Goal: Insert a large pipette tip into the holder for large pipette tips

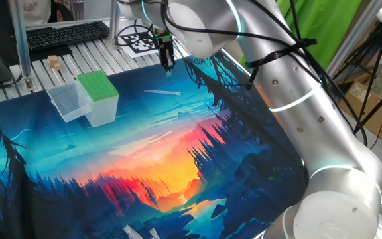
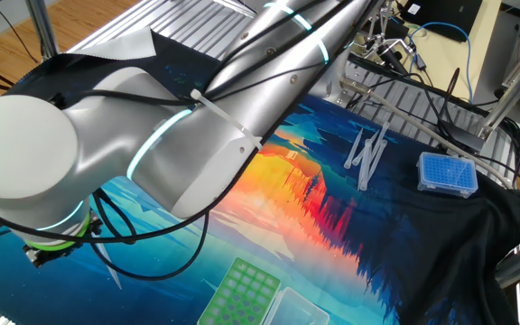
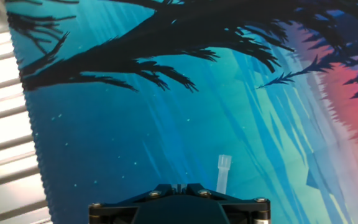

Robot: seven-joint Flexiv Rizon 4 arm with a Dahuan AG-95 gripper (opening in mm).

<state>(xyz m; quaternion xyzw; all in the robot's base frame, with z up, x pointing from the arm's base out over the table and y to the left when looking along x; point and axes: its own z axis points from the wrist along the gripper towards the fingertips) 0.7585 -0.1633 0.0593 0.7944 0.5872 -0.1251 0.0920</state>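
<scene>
Arm reached across surface (image 1: 91, 54), claw (image 1: 168, 66) aimed steeply down, fully closed. Nearby: one large pipette tip (image 1: 163, 93), one green holder (image 1: 98, 86), one clear tub (image 1: 69, 103).

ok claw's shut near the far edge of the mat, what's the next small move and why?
Probably move away empty, leaving the tip on the mat. The hand view shows a translucent whitish plastic cone lying on the mat beyond the shut black claw, not held. The claw hangs low over the forest-print mat, well away from the green-topped perforated box.
</scene>
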